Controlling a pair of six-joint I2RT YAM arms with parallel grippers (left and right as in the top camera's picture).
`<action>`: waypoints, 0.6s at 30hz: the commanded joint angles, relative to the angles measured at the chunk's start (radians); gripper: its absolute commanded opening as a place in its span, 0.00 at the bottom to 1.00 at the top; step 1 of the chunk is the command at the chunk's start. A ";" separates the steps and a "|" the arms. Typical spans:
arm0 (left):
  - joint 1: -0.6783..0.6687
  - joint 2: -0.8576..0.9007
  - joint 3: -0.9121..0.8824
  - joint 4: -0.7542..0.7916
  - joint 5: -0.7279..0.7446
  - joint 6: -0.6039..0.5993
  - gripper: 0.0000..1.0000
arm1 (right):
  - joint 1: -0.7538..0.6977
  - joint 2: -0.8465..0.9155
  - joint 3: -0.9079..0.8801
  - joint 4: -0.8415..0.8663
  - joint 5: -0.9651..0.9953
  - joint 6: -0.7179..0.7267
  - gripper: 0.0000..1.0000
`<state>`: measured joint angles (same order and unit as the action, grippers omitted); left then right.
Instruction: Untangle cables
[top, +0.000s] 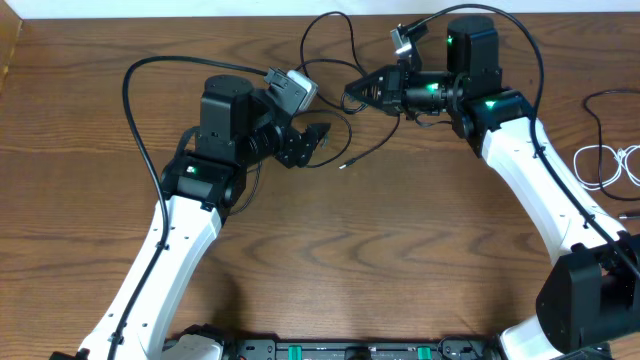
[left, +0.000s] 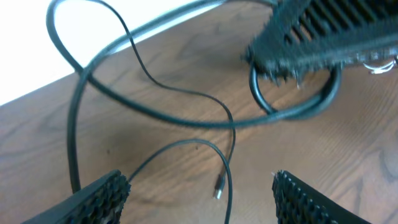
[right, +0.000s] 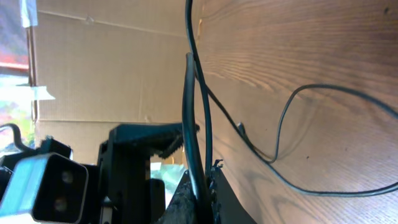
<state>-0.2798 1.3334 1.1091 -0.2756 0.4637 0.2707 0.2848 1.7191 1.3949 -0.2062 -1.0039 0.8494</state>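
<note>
A thin black cable (top: 331, 40) loops over the wooden table's far middle, and its small plug end (top: 343, 165) lies on the wood. My right gripper (top: 356, 93) is shut on a strand of this cable; in the right wrist view the strand (right: 191, 112) runs up from between the closed jaws (right: 200, 194). My left gripper (top: 312, 140) is open and empty just left of it. In the left wrist view its fingers (left: 199, 194) straddle the plug end (left: 217, 189) and a thin strand (left: 180, 93), apart from both. A white cable (top: 612, 165) lies coiled at the far right.
Another thin black cable (top: 598, 105) lies by the white one near the table's right edge. The table's far edge (top: 200, 18) runs close behind the loops. My right gripper (left: 323, 37) hangs close ahead of the left one. A cardboard panel (right: 106, 68) stands beyond the table.
</note>
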 joint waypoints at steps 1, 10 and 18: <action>-0.003 0.006 0.009 0.032 -0.011 0.035 0.75 | -0.003 -0.029 -0.002 0.001 -0.067 0.010 0.01; -0.053 0.006 0.009 0.042 -0.008 0.292 0.75 | -0.004 -0.029 -0.002 0.002 -0.140 0.019 0.01; -0.086 0.006 0.009 0.043 -0.013 0.365 0.73 | -0.003 -0.029 -0.002 0.012 -0.194 0.045 0.01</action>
<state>-0.3603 1.3334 1.1091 -0.2352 0.4629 0.5793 0.2848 1.7191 1.3949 -0.1974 -1.1435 0.8749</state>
